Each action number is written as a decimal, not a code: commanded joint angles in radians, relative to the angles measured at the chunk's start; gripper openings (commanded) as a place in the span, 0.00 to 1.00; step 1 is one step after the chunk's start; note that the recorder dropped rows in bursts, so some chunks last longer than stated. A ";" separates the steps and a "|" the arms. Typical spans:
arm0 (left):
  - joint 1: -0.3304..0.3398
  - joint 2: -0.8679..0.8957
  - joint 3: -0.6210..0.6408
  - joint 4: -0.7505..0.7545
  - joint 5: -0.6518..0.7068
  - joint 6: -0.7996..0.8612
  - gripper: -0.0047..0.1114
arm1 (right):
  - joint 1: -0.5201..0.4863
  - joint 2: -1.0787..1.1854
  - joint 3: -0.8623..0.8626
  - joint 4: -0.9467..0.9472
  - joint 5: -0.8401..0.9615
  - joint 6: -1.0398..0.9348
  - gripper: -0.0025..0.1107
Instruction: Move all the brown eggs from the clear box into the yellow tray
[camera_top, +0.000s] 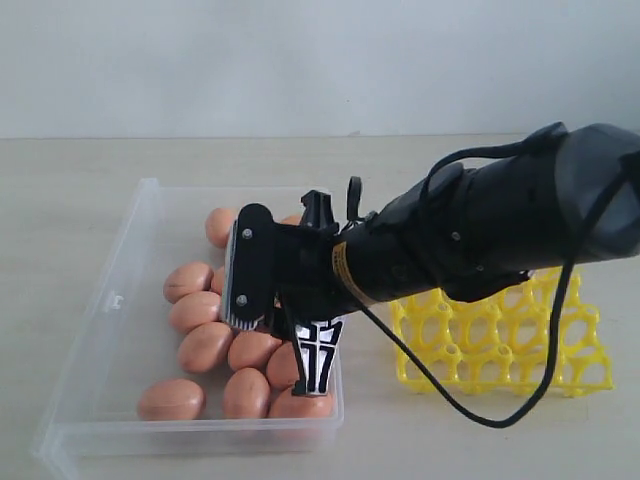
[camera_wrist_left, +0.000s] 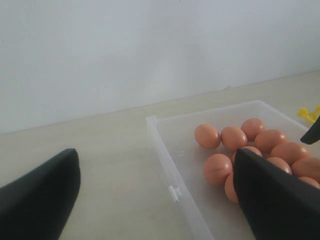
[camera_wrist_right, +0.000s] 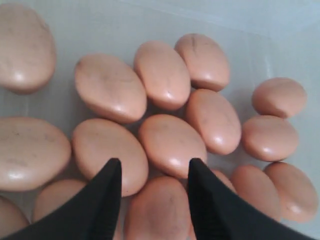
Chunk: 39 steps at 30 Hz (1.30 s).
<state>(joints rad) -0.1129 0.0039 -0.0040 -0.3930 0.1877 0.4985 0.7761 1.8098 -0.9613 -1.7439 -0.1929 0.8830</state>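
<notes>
Several brown eggs (camera_top: 205, 345) lie crowded in the clear box (camera_top: 110, 300) on the left of the table. The yellow tray (camera_top: 500, 340) stands to the right of the box, partly behind my right arm, and its visible cups hold nothing. My right gripper (camera_top: 285, 330) reaches down into the box. In the right wrist view its fingers (camera_wrist_right: 155, 162) are part open above the brown eggs and do not grip any yet. My left gripper (camera_wrist_left: 156, 152) is wide open and holds nothing. It hovers well away from the box.
A black cable (camera_top: 470, 410) hangs in a loop from my right arm down in front of the tray. A corner of the yellow tray (camera_wrist_left: 310, 114) shows past the box. Bare table lies left of the box and in front of it. A pale wall stands behind.
</notes>
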 joint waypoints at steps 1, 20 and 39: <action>-0.002 -0.004 0.004 -0.007 -0.010 -0.008 0.71 | 0.010 0.036 -0.006 0.000 -0.036 -0.041 0.40; -0.002 -0.004 0.004 -0.007 -0.010 -0.008 0.71 | 0.115 -0.010 -0.177 0.000 0.746 1.209 0.02; -0.002 -0.004 0.004 -0.007 -0.010 -0.008 0.71 | 0.420 -0.003 -0.324 0.000 0.779 -0.784 0.02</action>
<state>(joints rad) -0.1129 0.0039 -0.0040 -0.3930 0.1869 0.4985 1.1944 1.8070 -1.2536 -1.7473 0.4901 0.0191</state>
